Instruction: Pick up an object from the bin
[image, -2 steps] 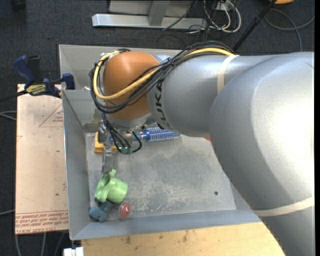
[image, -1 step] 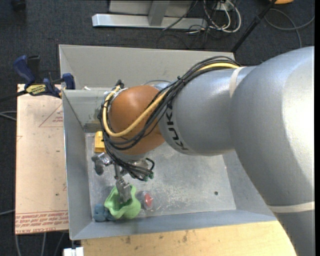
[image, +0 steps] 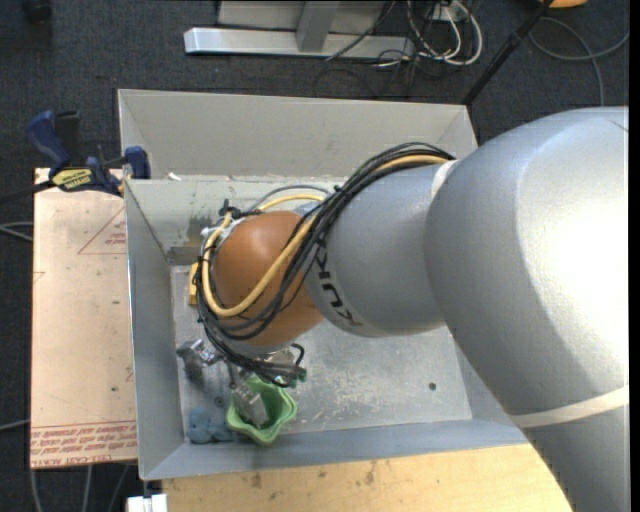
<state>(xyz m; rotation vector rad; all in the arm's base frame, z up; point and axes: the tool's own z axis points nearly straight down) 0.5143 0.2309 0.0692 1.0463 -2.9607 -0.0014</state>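
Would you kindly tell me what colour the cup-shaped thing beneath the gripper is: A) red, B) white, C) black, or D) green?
D: the cup-shaped thing under the gripper, near the front left corner of the bin, is bright green.

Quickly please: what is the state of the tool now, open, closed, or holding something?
Tool: cannot be told. It is low over a green cup-shaped thing, beside a small blue thing, in the bin's lower-left corner.

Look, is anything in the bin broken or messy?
Nothing looks broken or spilled. The green cup-shaped thing in the bin's lower-left corner has a wavy, bent-looking rim, beside a small blue thing.
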